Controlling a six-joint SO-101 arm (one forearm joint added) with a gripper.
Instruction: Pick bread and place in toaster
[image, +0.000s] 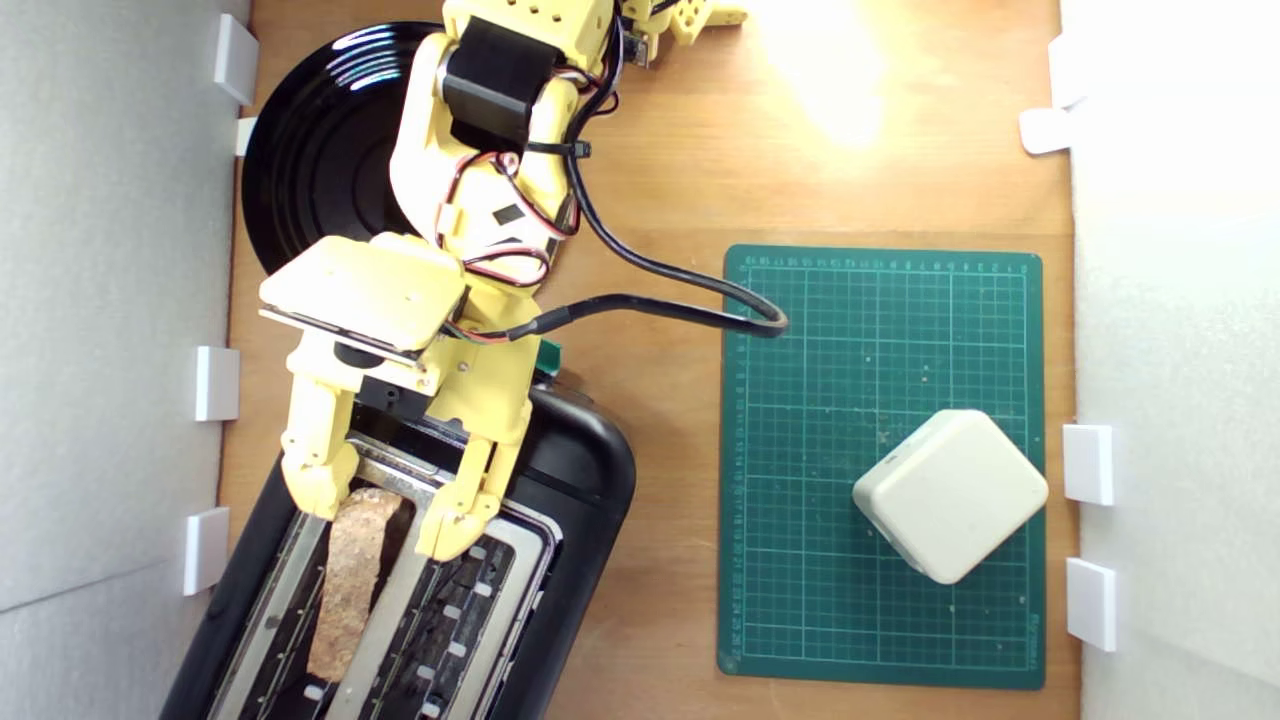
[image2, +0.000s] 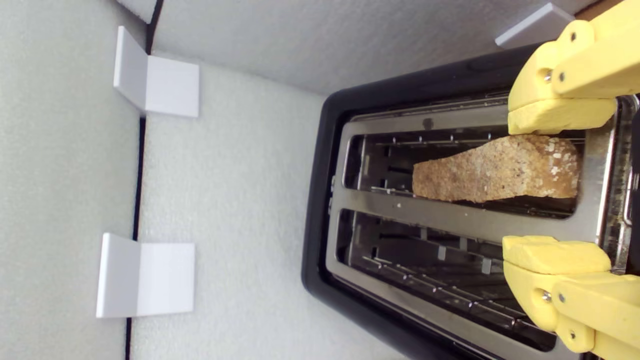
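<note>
The bread (image: 352, 580) (image2: 495, 170), a brown crusty wedge, stands on edge inside one slot of the black toaster (image: 585, 470) (image2: 320, 200), which has a silver top plate. My yellow gripper (image: 385, 520) (image2: 557, 187) hovers just above the toaster's top, open, with one fingertip on each side of the bread's thick end and a clear gap to the far finger. The near finger (image2: 560, 116) sits close to the crust; whether it touches is unclear. The second slot (image2: 440, 260) holds nothing. A green lever knob (image: 548, 352) peeks out behind the arm.
A round glossy black plate (image: 320, 150) lies behind the arm at the exterior view's upper left. A green cutting mat (image: 880, 330) on the wooden table carries a white rounded block (image: 950, 495). White foam walls with white brackets (image2: 155, 85) stand close beside the toaster. A black cable (image: 680, 290) loops onto the mat.
</note>
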